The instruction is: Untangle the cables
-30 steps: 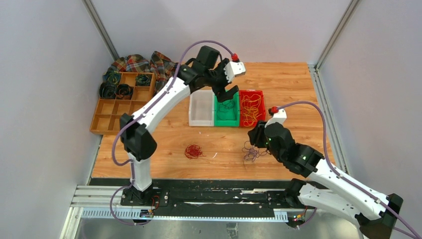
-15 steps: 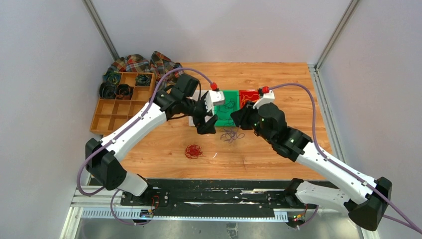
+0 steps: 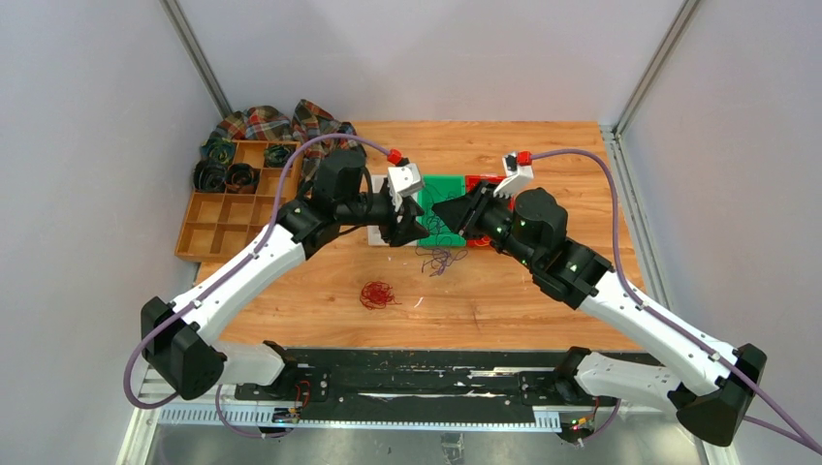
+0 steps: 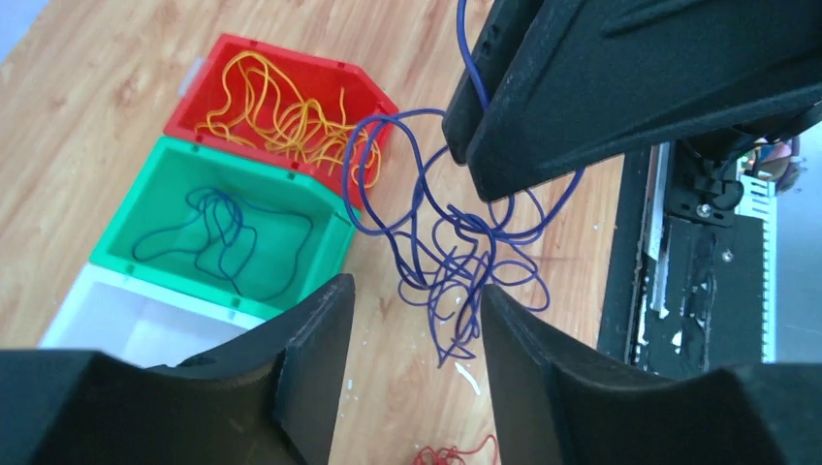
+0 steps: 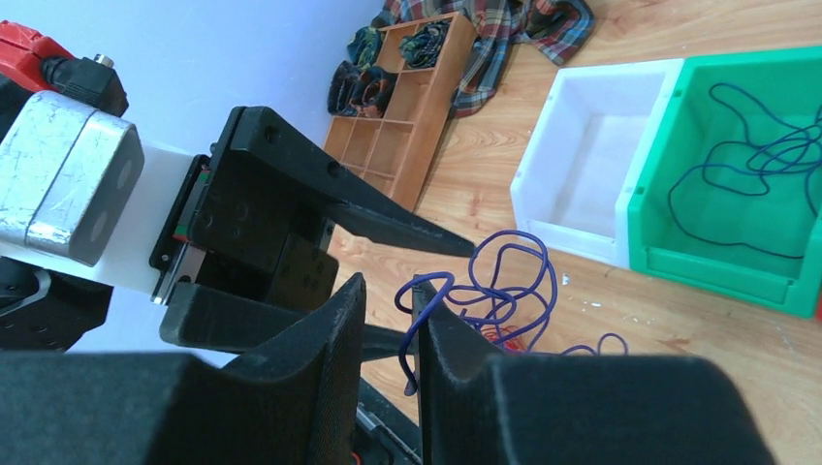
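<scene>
A wooden table [image 3: 543,300], walled in by pale panels, is being used as the work surface, with a white bin [image 4: 107,320], a green bin [image 4: 126,262] and a red bin [image 4: 184,107] being kept in a row at its middle. A blue tangle [image 3: 438,257] is being held up just in front of the green bin, with its lower loops dangling towards the wood. It is being pinched near its top by the right gripper [image 5: 388,283], whose fingers are nearly closed on a single strand. The left gripper [image 4: 417,286] is being brought in beside it with its jaws parted and nothing between them yet.

A single blue strand [image 4: 218,242] is being stored in the green bin and yellow-orange strands [image 4: 281,116] in the red bin, while a red tangle [image 3: 376,294] is being left on the wood nearer the arms.

The strands are judged to be very light, limp and springy, so snagging is likelier than breaking. A grip is best taken on one outer loop or a free end, well away from the knotted middle, so that a single strand is being drawn out.

Compared with a second ago, the tangle is being carried higher and further left and back. The left arm is still being held over the bins, and its jaws are being narrowed.
</scene>
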Controlling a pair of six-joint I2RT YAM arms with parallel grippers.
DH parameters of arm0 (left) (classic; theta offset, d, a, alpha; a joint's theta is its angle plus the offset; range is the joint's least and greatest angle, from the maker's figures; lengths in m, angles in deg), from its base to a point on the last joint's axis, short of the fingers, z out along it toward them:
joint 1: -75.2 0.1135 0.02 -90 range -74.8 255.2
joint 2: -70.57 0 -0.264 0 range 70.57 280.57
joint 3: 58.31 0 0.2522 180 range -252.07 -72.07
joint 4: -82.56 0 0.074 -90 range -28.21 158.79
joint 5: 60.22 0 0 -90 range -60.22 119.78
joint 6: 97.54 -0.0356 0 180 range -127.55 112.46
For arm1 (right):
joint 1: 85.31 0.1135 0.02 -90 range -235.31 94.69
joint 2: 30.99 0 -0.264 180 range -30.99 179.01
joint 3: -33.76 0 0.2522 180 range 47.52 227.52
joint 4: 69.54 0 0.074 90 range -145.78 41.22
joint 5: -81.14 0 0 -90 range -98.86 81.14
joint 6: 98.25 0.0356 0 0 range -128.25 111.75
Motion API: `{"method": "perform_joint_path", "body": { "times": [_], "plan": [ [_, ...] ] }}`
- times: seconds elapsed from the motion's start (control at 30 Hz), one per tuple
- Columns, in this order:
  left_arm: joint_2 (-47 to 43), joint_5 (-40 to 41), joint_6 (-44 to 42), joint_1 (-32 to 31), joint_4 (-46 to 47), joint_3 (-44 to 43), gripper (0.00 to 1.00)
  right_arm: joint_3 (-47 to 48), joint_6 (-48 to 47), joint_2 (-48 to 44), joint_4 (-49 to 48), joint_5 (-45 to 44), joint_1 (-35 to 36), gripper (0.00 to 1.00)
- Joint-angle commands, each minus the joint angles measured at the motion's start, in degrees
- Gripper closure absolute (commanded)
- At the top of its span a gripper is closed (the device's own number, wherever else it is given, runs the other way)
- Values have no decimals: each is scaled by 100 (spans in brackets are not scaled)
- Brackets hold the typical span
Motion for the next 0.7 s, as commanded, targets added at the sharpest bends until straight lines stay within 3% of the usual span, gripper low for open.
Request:
{"method": "perform_joint_path", "body": {
  "times": [0.0,0.07,0.3,0.47,0.67],
  "plan": [
    [40,-211,289,-33,383,-55,51,188,256,-92,-206,213,-72,76],
    [70,-275,337,-50,300,-55,60,177,276,-137,-205,198,-75,76],
    [78,-189,434,-69,260,-63,74,164,336,-216,-230,214,-94,76],
    [76,40,392,-69,153,-194,97,115,287,-272,-182,265,-163,76],
    [-77,413,-37,-51,-281,-501,99,-142,146,-641,109,232,-414,74]
  ]
}}
